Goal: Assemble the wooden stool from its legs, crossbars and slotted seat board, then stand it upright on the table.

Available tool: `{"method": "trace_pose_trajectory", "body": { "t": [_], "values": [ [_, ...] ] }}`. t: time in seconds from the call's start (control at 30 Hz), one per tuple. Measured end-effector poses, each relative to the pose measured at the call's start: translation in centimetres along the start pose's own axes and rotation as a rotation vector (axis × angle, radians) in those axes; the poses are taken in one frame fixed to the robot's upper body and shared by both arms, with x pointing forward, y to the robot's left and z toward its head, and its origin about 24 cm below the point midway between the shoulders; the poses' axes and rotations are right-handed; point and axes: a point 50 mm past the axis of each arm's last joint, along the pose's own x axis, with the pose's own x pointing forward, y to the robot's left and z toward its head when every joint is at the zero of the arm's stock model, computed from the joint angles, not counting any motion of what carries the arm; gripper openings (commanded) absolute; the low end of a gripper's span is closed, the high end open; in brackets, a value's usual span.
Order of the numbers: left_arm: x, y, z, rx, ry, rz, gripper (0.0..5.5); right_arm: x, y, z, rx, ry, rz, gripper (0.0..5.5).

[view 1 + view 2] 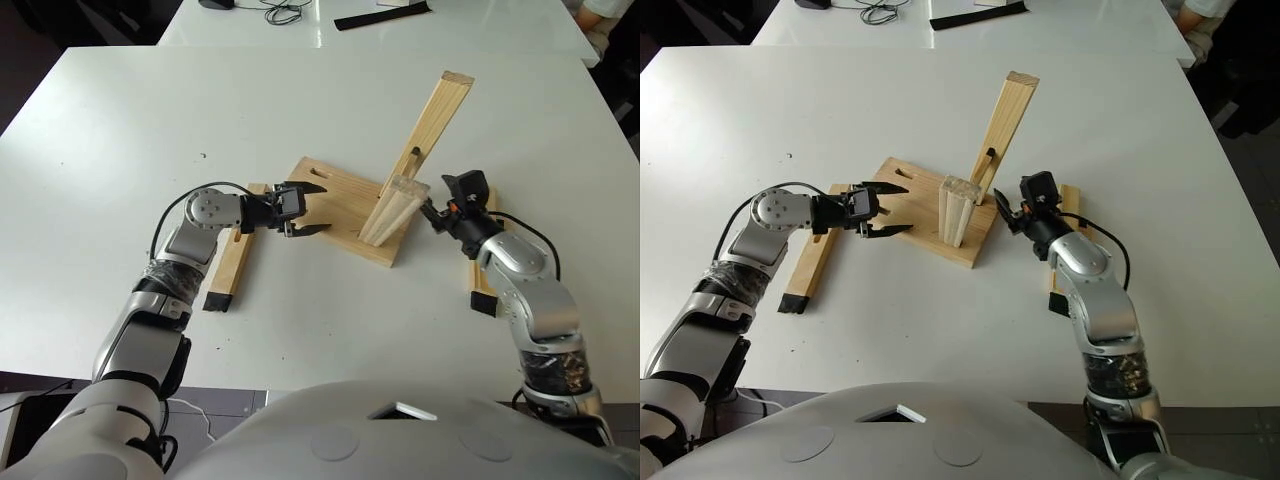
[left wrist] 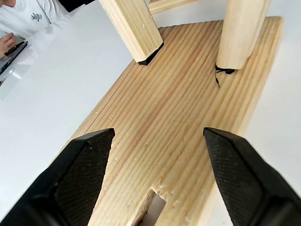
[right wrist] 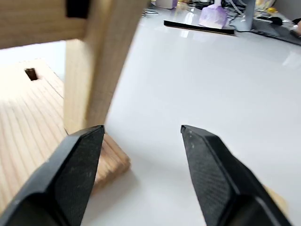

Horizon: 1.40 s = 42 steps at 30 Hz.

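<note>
Left wrist view shows grooved seat board point(image 2: 178, 122) bearing two legs point(image 2: 134, 28), apparently slotted.

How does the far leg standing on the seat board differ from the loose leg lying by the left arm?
The far leg stands tilted on the seat board; the loose leg lies flat on the table, left of the board. The far leg's base meets the board; the loose leg's black-tipped end lies free. Both are pale square wooden bars.
</note>
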Motion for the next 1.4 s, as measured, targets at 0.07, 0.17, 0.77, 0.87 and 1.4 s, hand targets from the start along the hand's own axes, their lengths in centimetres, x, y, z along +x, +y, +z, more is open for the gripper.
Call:
{"method": "trace_pose_trajectory", "body": {
  "t": [0.07,0.17,0.77,0.87,1.4],
  "values": [
    [-0.5,-0.4,0.2,-0.027,0.01,-0.017,3.53,-1.4,0.1,0.0,-0.029,0.019,0.037,3.0],
    [-0.7,-2.3,0.0,-0.163,0.026,-0.07,3.53,-3.3,0.7,0.7,-0.066,0.015,0.151,3.0],
    [1.2,9.1,1.4,-0.026,0.084,0.418,3.53,-5.4,8.7,-1.7,0.056,0.157,0.779,3.0],
    [2.5,7.3,-1.2,0.08,0.224,0.446,3.53,-4.0,9.6,-2.0,0.035,0.17,0.816,3.0],
    [1.1,5.4,-1.6,0.301,0.171,0.254,3.53,0.4,7.1,-3.5,0.05,0.16,0.408,3.0]
  ]
}}
